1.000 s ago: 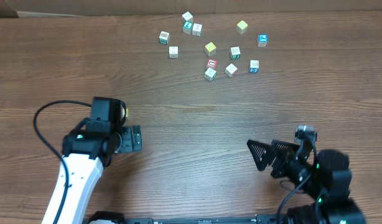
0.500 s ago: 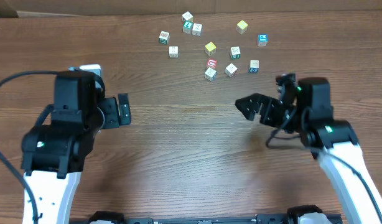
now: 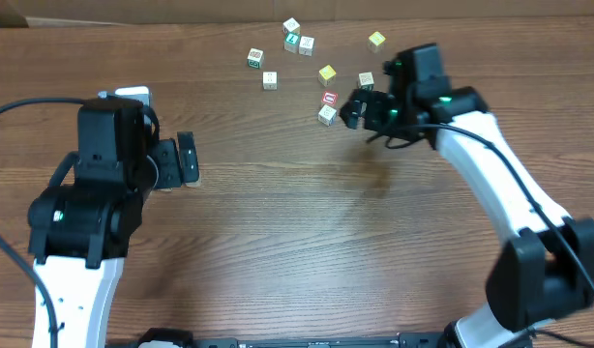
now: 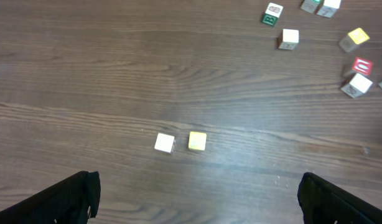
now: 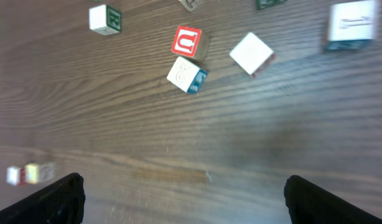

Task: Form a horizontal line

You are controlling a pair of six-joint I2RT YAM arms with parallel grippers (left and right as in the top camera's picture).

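In the left wrist view a plain pale cube [image 4: 164, 142] and a yellow-faced cube [image 4: 197, 141] sit side by side in a short row on the wood. The left arm hides them in the overhead view. They show blurred at the left of the right wrist view [image 5: 30, 173]. Green-marked cubes [image 3: 255, 59] [image 3: 292, 40] lie in the scattered cluster at the back. My left gripper [image 3: 187, 159] [image 4: 197, 202] is open and empty, high above the pair. My right gripper [image 3: 355, 104] [image 5: 185, 199] is open and empty above the cluster's near edge, by a red-marked cube [image 5: 187, 42].
Other loose cubes lie at the back: a pale one with a blue side [image 5: 186, 74], a plain white one [image 5: 252, 54], yellow-faced ones [image 3: 327, 73] [image 3: 376, 40], and a pale one [image 3: 269, 80]. The table's far edge runs just behind them.
My right arm has swung from the front right up to the cube cluster. My left arm has shifted left and back. Both grippers stay open.
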